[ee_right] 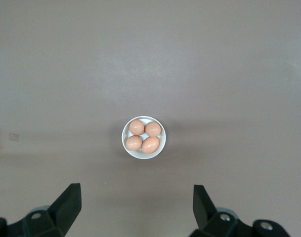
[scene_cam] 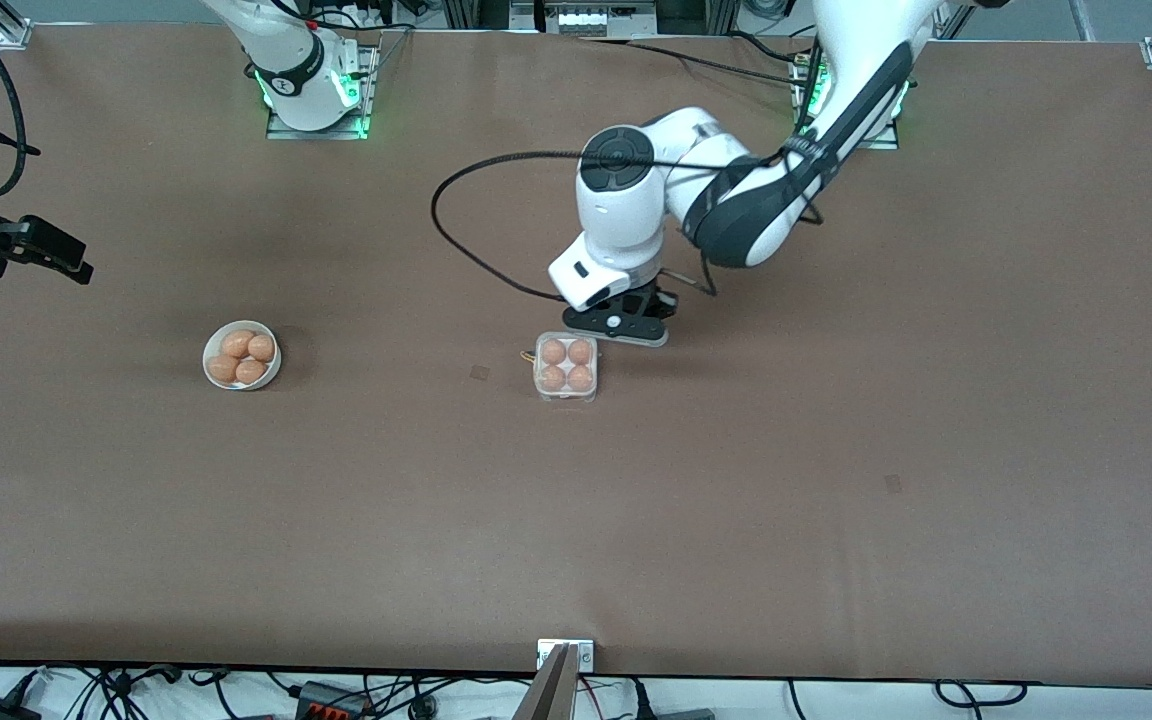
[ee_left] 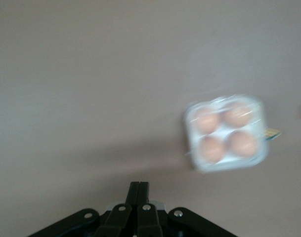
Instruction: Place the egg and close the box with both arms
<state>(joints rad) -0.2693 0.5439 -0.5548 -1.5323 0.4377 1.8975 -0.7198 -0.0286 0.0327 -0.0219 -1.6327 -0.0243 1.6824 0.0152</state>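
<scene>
Box (scene_cam: 567, 366) with four eggs sits mid-table, just beside left gripper (scene_cam: 626, 322), fingers together, empty; right gripper (ee_right: 136, 207) spread wide, waits high over white bowl (ee_right: 144, 138) of eggs.

A wide brown table (scene_cam: 836, 520) carries a small clear box (scene_cam: 567, 366) near its middle, lid down over four orange-brown eggs. Well apart from it, toward the right arm's end of the table, stands a round white bowl (scene_cam: 242, 355) holding four more eggs. The two lie about equally near the front camera.
</scene>
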